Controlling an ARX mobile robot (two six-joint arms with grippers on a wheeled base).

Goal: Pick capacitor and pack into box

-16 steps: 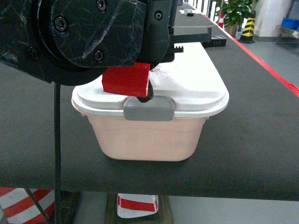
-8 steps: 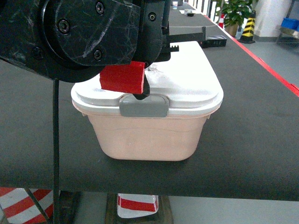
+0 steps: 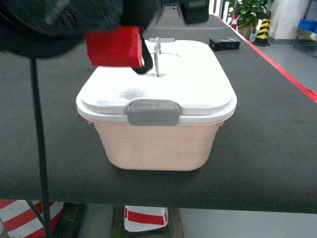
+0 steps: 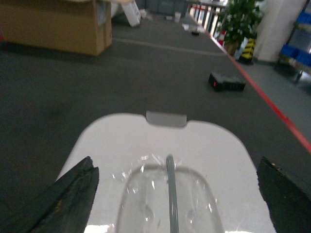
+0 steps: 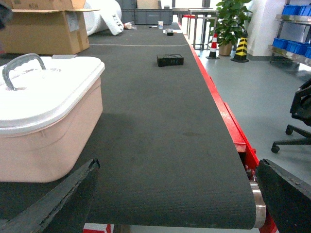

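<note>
The box is a pale pink tub standing on the black belt with its white lid on and the grey latch tab facing me. A clear handle stands up on the lid. My left arm, with its red part, is blurred above the lid's back left. In the left wrist view the left gripper is open above the lid, its fingers on either side of the handle and not touching it. The right gripper is open over bare belt to the right of the box. No capacitor is in view.
A small black block lies on the belt beyond the box. A brown cardboard carton stands at the far left. The belt's red edge runs along the right, with an office chair and blue bins beyond.
The left arm has let go of the lid's handle and swung up and back, and is now blurred. The lid, pushed to the right before, now sits squarely on the box.
</note>
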